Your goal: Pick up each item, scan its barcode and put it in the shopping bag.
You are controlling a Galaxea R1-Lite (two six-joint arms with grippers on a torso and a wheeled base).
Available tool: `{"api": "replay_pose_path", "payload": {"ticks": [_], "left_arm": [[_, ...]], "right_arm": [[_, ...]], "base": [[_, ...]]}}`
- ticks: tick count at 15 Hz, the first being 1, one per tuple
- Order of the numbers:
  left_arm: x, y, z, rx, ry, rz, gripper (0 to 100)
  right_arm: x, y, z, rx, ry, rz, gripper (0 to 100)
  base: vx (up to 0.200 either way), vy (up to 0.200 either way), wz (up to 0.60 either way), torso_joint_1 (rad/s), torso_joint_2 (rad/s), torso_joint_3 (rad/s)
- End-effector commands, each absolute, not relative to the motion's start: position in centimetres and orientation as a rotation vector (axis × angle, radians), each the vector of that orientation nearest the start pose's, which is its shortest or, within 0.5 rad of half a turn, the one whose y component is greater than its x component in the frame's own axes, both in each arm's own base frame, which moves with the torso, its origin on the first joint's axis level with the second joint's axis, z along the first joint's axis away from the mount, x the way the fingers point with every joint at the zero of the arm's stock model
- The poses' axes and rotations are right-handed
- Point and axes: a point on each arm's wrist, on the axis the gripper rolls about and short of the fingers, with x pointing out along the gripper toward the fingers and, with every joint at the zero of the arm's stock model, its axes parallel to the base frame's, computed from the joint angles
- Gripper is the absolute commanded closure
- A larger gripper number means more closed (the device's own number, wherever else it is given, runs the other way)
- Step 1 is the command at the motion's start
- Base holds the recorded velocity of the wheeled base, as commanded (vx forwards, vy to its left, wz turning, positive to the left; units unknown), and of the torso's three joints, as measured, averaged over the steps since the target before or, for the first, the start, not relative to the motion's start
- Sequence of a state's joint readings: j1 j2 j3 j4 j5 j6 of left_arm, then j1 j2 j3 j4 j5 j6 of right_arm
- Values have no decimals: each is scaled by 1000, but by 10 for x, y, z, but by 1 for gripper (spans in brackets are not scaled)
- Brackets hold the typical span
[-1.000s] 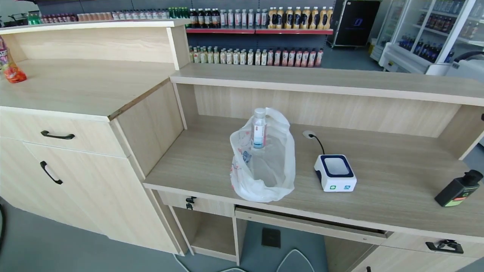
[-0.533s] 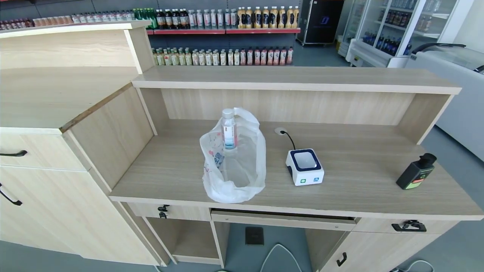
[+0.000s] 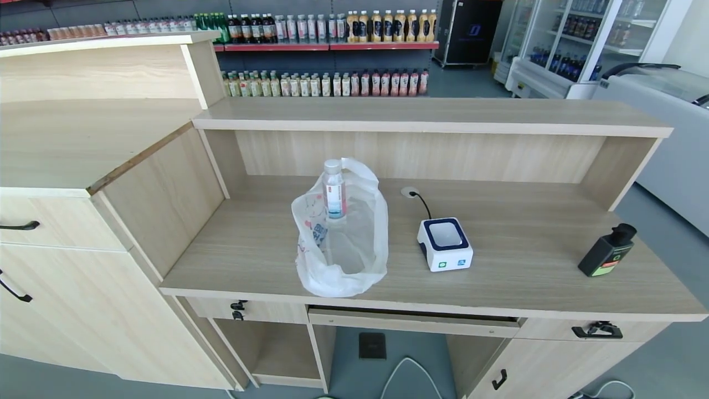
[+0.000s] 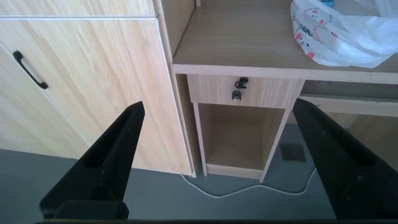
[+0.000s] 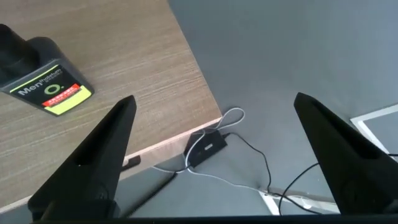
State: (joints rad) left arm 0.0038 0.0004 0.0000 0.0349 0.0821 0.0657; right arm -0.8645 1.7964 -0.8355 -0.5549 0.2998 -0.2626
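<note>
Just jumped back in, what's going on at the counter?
Nothing is held right now: the left gripper and right gripper are both open and empty. A clear bottle stands in the bag, left of the scanner. The black bottle sits near the right end of the counter, not yet picked up.

On the table (image 3: 526,221), left of centre: shopping bag (image 3: 354,266), with a bottle (image 3: 334,194) upright inside, toward the bag's rear. Just right of the bag, not touching it: barcode scanner (image 3: 445,244), cabled to a port (image 3: 410,192) behind it. Well to the right, near the table's right end: second bottle (image 3: 606,252). Behind the table's raised ledge (image 3: 432,111): store shelves (image 3: 327,83) of drinks.
</note>
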Motion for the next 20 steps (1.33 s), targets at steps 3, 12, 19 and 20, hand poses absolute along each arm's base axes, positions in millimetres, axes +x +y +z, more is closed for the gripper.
{"api": "replay_pose_path", "payload": {"ticks": [3, 12, 19, 20], "left_arm": [[-23, 2, 72, 67, 38, 86, 0], [-23, 2, 72, 67, 38, 86, 0], [-23, 2, 72, 67, 38, 86, 0], [-23, 2, 72, 67, 38, 86, 0]], "right_arm": [[240, -241, 132, 19, 418, -444, 0], [292, -214, 110, -11, 424, -282, 0], [312, -192, 90, -56, 464, -187, 0], [315, -191, 88, -61, 467, -178, 0]], "base": [[0, 0, 0, 0, 0, 0], [0, 0, 0, 0, 0, 0], [0, 0, 0, 0, 0, 0], [0, 0, 0, 0, 0, 0]]}}
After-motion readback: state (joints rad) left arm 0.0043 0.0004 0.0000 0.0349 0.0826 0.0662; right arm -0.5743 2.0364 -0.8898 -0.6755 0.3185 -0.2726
